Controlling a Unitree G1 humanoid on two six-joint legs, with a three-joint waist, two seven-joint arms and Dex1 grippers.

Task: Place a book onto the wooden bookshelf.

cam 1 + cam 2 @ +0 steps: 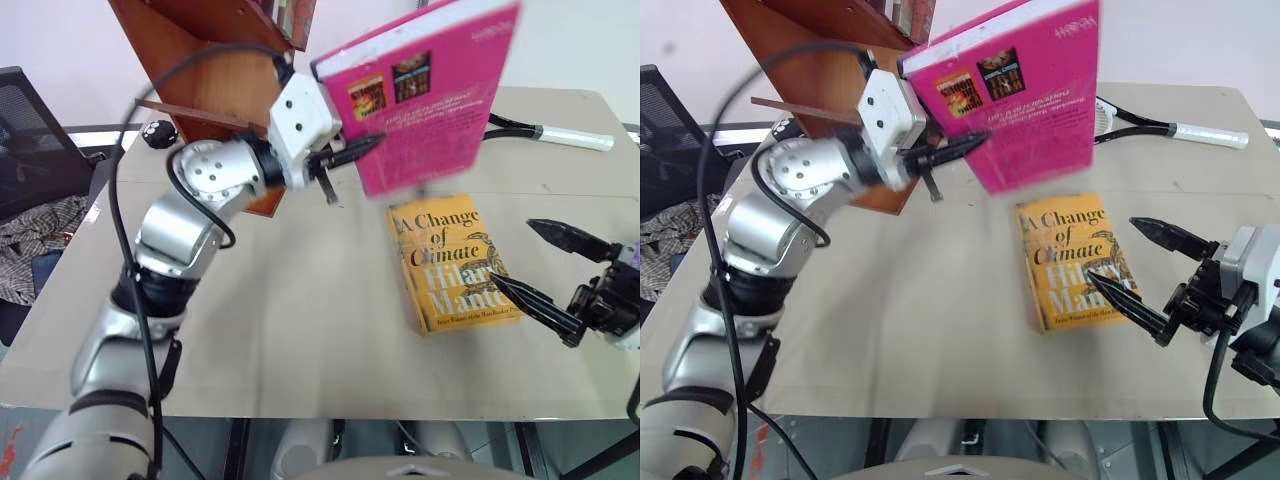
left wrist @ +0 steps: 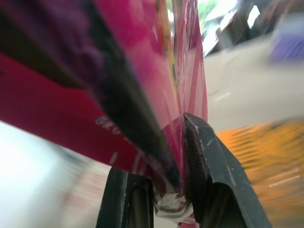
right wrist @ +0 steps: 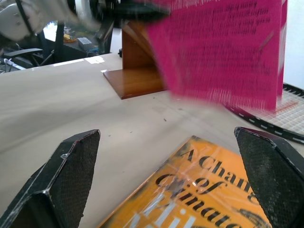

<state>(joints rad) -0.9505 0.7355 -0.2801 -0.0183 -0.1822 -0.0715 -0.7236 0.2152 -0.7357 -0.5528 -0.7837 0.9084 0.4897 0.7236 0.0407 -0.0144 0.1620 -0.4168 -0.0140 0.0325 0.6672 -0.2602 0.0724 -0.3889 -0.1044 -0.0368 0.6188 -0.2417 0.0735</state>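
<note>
Two hands in view | near: right hand [image 1: 545, 275] spread, holding nothing, over yellow book [image 1: 452, 262] flat on bench [image 1: 300, 320] | mid: left hand [image 1: 352, 158] clenched on pink book [image 1: 430, 90], held in the air clear of bench | far: wooden bookshelf [image 1: 205, 75] just beside it | progress: pickup done, shelving left

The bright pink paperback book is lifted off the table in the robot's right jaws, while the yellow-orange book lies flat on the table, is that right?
Not quite: the bright pink paperback book is held in the left gripper, whose jaws are shut on its edge, as the left eye view shows. The right gripper is open, over the yellow-orange book, which does lie flat on the table.
</note>
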